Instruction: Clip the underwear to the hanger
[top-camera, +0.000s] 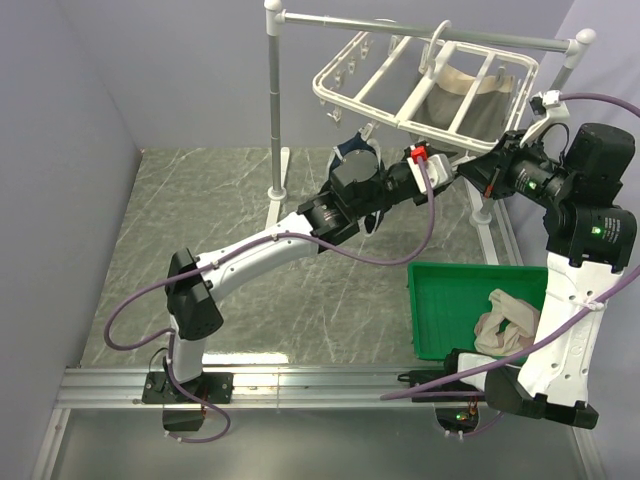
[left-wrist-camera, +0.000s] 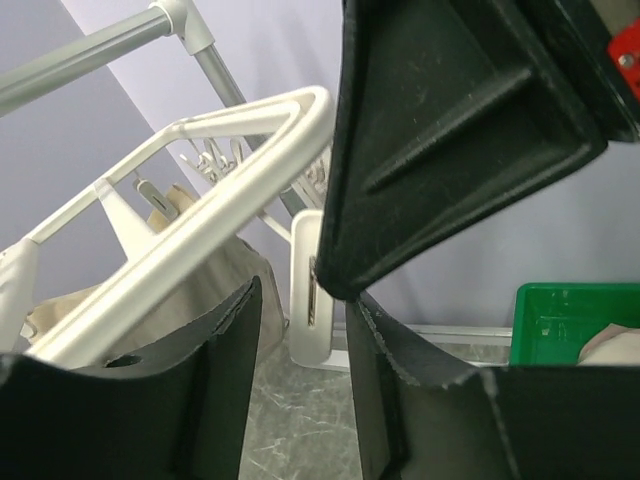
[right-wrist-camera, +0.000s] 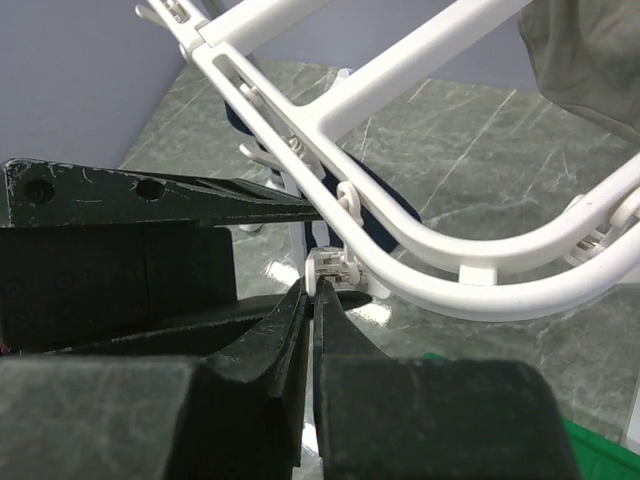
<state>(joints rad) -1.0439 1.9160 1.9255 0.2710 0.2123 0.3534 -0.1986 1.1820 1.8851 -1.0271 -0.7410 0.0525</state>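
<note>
Green tray (top-camera: 440, 300) sits on the marbled table (top-camera: 200, 220), right side, holding a crumpled beige cloth (top-camera: 507, 322). White pole stand (top-camera: 274, 110) stands at rear. Olive-grey garment (top-camera: 470, 105) hangs beneath its crossbar.

White links (top-camera: 255, 250) alternate with black joints (top-camera: 195, 295), trailing purple cables (top-camera: 610, 97); possibly a red wrist connector (top-camera: 418, 153).

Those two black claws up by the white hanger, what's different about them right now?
The left gripper has its fingers apart with a white clip between them; the right gripper is shut, pinching a small white clip. The left gripper sits at the edge of the hanger, and the right gripper is there too, on that clip. Both are black, two-fingered and up by the hanger.
</note>
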